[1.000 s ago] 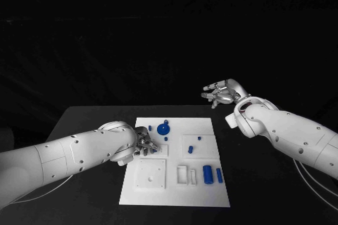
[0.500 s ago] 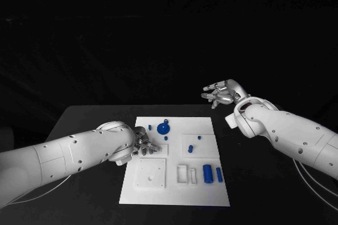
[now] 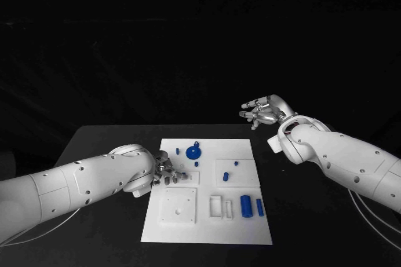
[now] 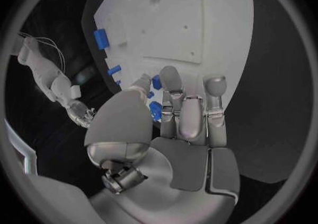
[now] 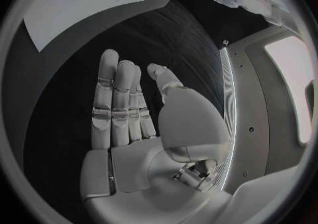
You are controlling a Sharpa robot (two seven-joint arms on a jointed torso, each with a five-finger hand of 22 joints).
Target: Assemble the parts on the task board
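Reaching over the board's left edge

Lying at the near end of the white task board (image 3: pixel 167 235) are a raised square plate (image 3: pixel 178 206) at about seven o'clock from the board's middle, two small white frames (image 3: pixel 221 207) beside it, and a thick blue cylinder (image 3: pixel 247 205) with a thinner blue bar (image 3: pixel 260 207) at about five o'clock. The board itself sits in the middle of the black table (image 3: pixel 100 145), long side running away from the robot.

Farther in, at nine o'clock on the board, the left hand (image 3: pixel 164 170) hangs over the left edge with its fingers bent down toward the surface. In the left wrist view the left hand's fingertips (image 4: pixel 171 77) sit close around small blue pieces (image 4: pixel 156 82), but I cannot tell whether any piece is actually pinched or merely touched.

Just past the middle, at about three o'clock, a small blue peg (image 3: pixel 225 176) lies on a raised square, with a tiny blue piece (image 3: pixel 236 162) beyond it. At twelve o'clock a round blue knob (image 3: pixel 194 153) rests near the far edge, a small blue pin (image 3: pixel 177 151) to its left.

Farthest off, at about one o'clock beyond the table's far corner, the right hand (image 3: pixel 264 112) is raised in the air, well apart from the board. In the right wrist view its fingers (image 5: pixel 118 102) are stretched out, thumb apart, holding nothing.
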